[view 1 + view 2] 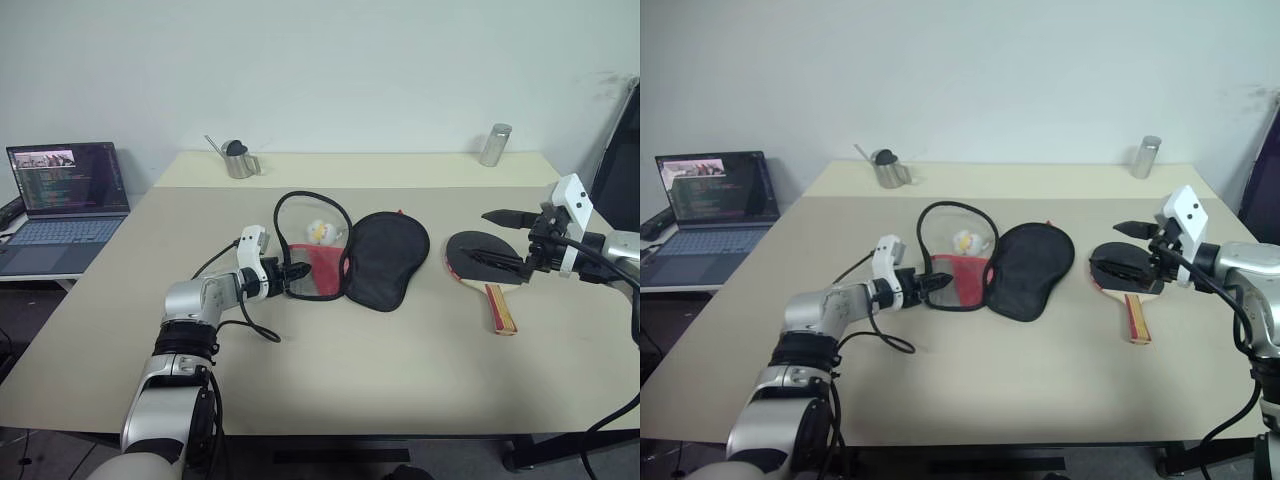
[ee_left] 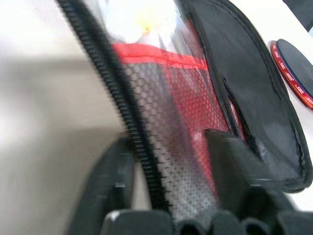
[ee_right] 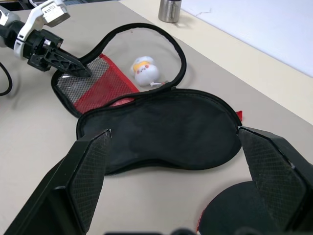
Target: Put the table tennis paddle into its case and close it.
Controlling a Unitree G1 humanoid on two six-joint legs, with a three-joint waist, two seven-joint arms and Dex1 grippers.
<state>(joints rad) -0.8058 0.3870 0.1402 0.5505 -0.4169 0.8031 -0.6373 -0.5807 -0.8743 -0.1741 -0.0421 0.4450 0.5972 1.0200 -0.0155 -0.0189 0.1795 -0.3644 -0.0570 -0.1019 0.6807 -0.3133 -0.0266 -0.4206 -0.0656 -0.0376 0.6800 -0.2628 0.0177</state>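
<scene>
The left gripper point(image 1: 296, 272) is closing across the zipper edge and mesh pocket of the case point(image 1: 345, 258); in the left wrist view its fingers point(image 2: 230, 161) straddle that edge, so it appears about to pinch the near flap. The right gripper point(image 1: 507, 240) stands wide and holds nothing, hovering over the table tennis paddle point(image 1: 482, 262). The case lies unzipped at table point(image 1: 330, 370) centre, its 2 halves spread flat, with the plush charm point(image 1: 319, 232) inside the open loop at 12 o'clock from the left gripper. The paddle lies flat at 3 o'clock from the case, handle toward 6 o'clock. Judged handling: the paddle is light, rigid and thin; grip the wooden handle. The case is soft fabric and will shift or buckle unless pinned.
</scene>
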